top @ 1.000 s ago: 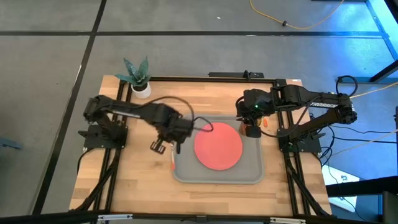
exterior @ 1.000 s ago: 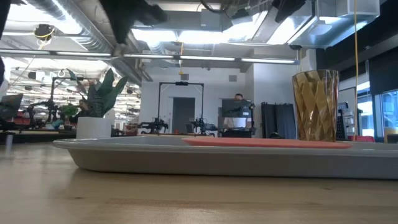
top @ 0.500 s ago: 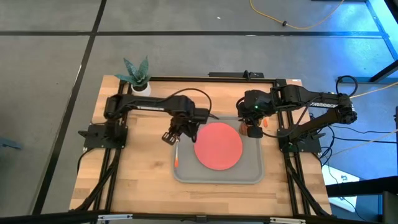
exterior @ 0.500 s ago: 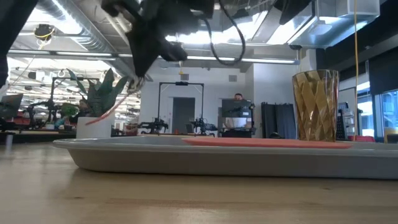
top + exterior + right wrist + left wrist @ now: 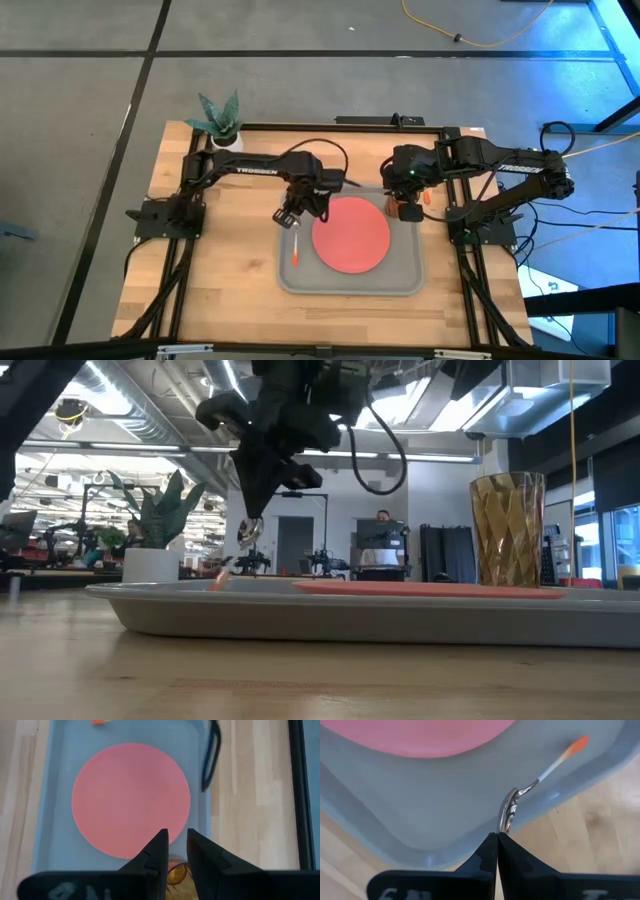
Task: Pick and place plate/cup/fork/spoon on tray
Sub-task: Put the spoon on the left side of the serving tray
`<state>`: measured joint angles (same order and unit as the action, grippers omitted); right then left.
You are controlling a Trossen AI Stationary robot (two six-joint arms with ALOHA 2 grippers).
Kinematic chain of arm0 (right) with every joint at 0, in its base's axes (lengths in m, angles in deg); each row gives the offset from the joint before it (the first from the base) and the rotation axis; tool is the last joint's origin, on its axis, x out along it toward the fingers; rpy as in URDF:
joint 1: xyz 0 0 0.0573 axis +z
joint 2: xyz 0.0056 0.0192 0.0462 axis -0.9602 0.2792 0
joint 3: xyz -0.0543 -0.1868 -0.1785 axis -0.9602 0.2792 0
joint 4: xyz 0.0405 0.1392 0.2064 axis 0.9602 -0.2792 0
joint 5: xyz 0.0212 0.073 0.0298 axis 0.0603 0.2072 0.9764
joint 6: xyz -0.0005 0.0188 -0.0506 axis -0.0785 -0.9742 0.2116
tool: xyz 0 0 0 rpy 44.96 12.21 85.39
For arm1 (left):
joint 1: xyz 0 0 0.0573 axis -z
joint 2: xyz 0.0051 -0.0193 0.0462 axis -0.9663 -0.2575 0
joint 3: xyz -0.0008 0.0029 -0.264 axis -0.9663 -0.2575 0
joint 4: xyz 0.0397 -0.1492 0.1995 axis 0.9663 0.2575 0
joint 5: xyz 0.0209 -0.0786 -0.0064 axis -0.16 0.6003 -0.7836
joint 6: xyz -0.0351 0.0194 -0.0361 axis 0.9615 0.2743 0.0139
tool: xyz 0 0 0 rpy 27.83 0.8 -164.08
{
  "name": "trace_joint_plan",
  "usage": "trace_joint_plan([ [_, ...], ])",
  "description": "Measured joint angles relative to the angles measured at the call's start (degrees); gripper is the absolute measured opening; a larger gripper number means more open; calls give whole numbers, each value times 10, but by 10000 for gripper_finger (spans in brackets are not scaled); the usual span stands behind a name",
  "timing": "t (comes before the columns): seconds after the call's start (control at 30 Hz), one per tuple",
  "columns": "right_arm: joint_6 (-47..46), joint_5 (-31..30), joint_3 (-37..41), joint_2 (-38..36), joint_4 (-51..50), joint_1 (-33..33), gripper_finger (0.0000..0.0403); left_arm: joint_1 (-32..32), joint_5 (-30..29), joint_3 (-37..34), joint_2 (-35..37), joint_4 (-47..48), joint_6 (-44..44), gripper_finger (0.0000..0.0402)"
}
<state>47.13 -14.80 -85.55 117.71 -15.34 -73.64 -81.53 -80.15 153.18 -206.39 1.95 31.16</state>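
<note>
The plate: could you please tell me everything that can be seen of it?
The plate is a flat, round, coral-red disc with a matte, plastic-looking surface and a very low profile. It lies level in the grey tray, roughly in the middle, and nothing rests on it. The amber cup stands at its edge by a tray corner; whether they touch cannot be told. The spoon, pinched by the left gripper, hangs over the tray beside the plate, clear of it.

You see a pale wooden counter [image 5: 230, 290] with visible grain, a matt grey plastic-looking tray [image 5: 400, 280], a smooth matt coral-red plate [image 5: 351, 233], a glossy faceted amber translucent cup [image 5: 508, 530], and a utensil with a shiny metal head and orange handle [image 5: 530, 787].
</note>
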Motion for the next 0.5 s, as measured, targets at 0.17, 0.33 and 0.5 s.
trace_joint_plan([
  [0.17,4,0,0,0,0,0,71,-8,0,0,-7,2,3,0],
  [0.33,4,0,0,0,0,0,71,-11,25,0,-11,-20,-8,0],
  [0.5,4,0,0,0,0,0,71,-15,42,0,-16,-39,-16,0],
])
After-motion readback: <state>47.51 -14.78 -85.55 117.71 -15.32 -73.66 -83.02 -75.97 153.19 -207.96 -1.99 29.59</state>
